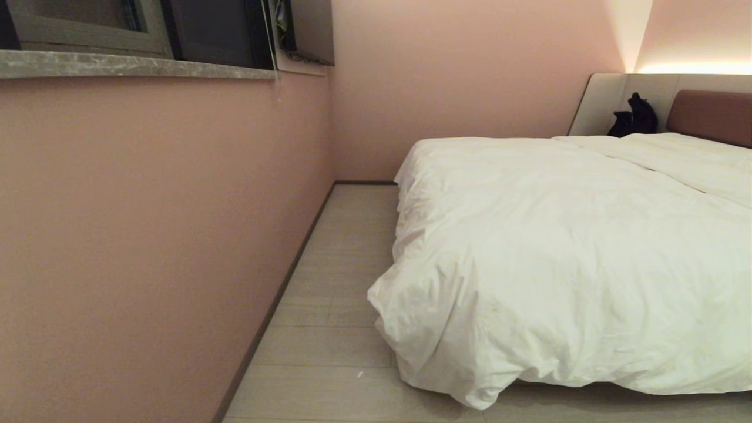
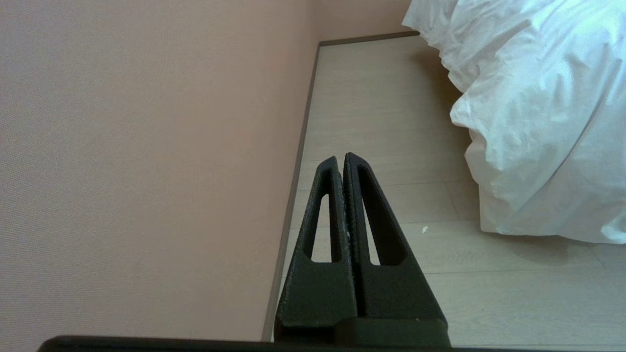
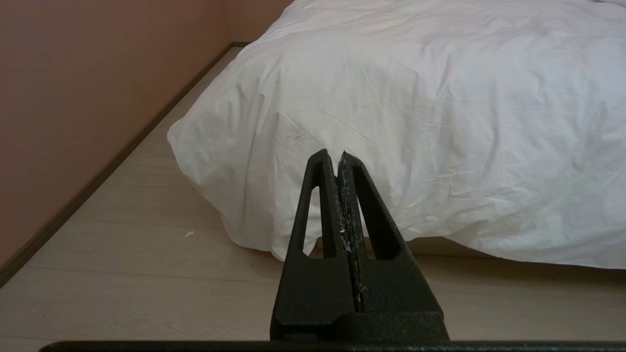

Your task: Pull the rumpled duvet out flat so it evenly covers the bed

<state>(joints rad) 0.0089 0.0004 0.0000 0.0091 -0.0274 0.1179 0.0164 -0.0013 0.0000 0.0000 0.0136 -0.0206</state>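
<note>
One thick, puffy white duvet lies over the single low bed with its brown padded headboard, its near corner drooping to the pale wooden floor. Two black grippers, the left gripper above bare floor by the pink wall and the right gripper before that corner, both have fingers pressed together, holding nothing.

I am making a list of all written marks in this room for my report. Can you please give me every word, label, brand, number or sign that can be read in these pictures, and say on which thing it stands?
There are none to read.
The duvet: plain white, no label showing.
The left gripper and right gripper: plain black, no marking.
The dark object by the headboard: no text can be made out.
</note>
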